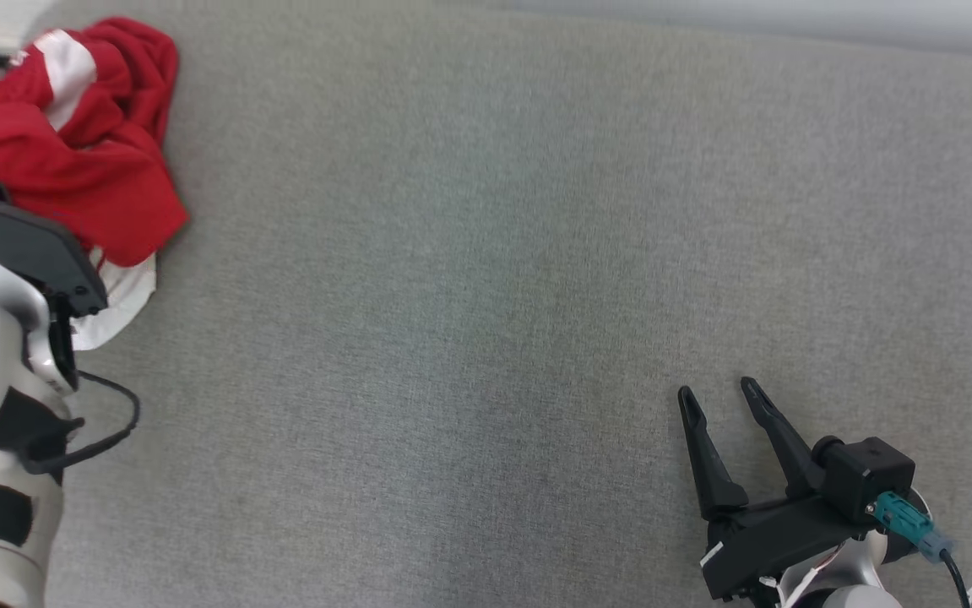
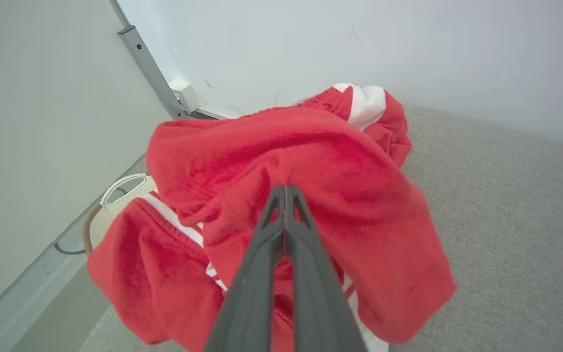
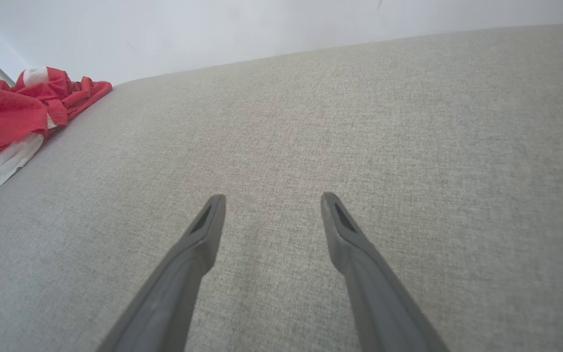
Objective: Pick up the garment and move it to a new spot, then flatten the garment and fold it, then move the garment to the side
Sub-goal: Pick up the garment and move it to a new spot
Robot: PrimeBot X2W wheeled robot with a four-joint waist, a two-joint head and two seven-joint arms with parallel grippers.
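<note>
A red garment (image 1: 72,152) with white panels lies crumpled at the far left corner of a grey fabric surface (image 1: 486,295), close against a pale wall (image 2: 310,44). My left claw (image 2: 285,189) is closed, its tips pinching a raised fold on top of the heap, a hold suited to lifting it clear. My right claw (image 1: 717,388) hangs open over bare surface at near right, well apart, probably kept free for flattening.

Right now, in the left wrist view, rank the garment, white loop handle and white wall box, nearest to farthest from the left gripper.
1. garment, pinched in the left gripper.
2. white loop handle, low left, beside the garment.
3. white wall box, behind the garment, on the rail.
</note>
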